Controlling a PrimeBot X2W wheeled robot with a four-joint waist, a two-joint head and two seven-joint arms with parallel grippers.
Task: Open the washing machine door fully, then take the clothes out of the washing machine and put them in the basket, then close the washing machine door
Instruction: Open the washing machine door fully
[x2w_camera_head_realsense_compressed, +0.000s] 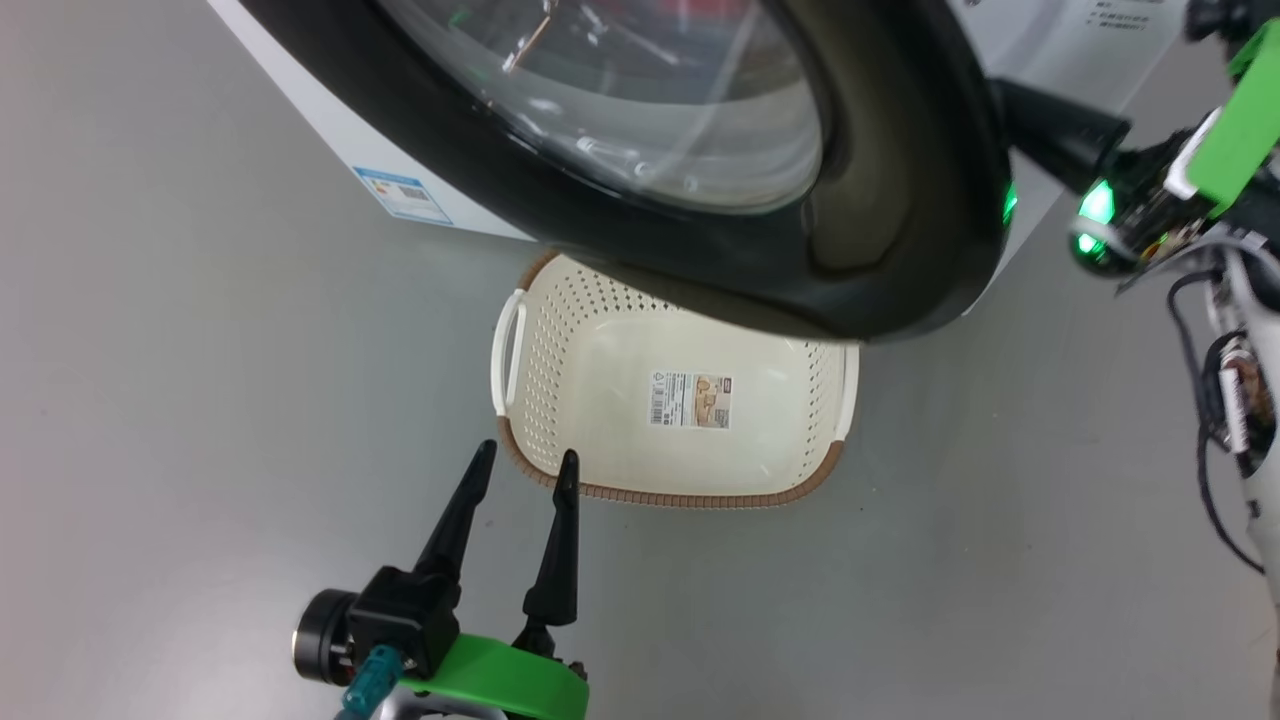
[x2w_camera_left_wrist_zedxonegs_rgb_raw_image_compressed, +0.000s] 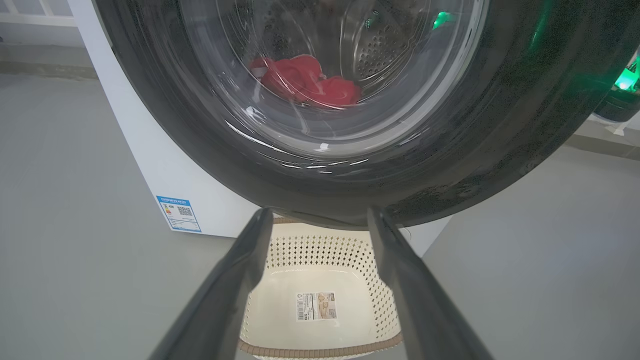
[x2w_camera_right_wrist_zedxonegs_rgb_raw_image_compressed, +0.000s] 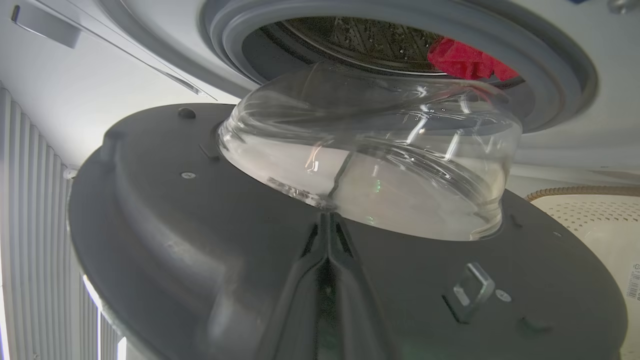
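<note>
Washing machine door (x2w_camera_right_wrist_zedxonegs_rgb_raw_image_compressed: 200, 240) is my job right now, and it is only partly open. My right pincer (x2w_camera_right_wrist_zedxonegs_rgb_raw_image_compressed: 327, 220) has its two fingers pressed together with nothing between them. They lie along the dark inside face of the door. The tips point to twelve o'clock, right at the foot of the clear glass bowl (x2w_camera_right_wrist_zedxonegs_rgb_raw_image_compressed: 375, 165). I think the tips touch the door, but the view is too close to be sure. At four o'clock from the tips a small latch hook (x2w_camera_right_wrist_zedxonegs_rgb_raw_image_compressed: 470, 290) sticks up. Past the bowl, at one o'clock, the red clothes (x2w_camera_right_wrist_zedxonegs_rgb_raw_image_compressed: 465, 57) lie inside the washing machine (x2w_camera_right_wrist_zedxonegs_rgb_raw_image_compressed: 610, 115), behind its grey rubber ring (x2w_camera_right_wrist_zedxonegs_rgb_raw_image_compressed: 540, 65).

My left pincer (x2w_camera_head_realsense_compressed: 527, 452) is spread wide and holds nothing. It is held well above the floor (x2w_camera_head_realsense_compressed: 200, 400). The basket (x2w_camera_head_realsense_compressed: 680, 497) sits at one o'clock from it, lower down, and the door's black rim reaches over the basket's far side.

To do this well, I should push slowly on the flat dark part, not on the round glass, where I could slip. My arm should follow the door's curve as it swings. I should keep off the hook. The left pincer is best kept out of the door's way. I should push until the door goes no further.
</note>
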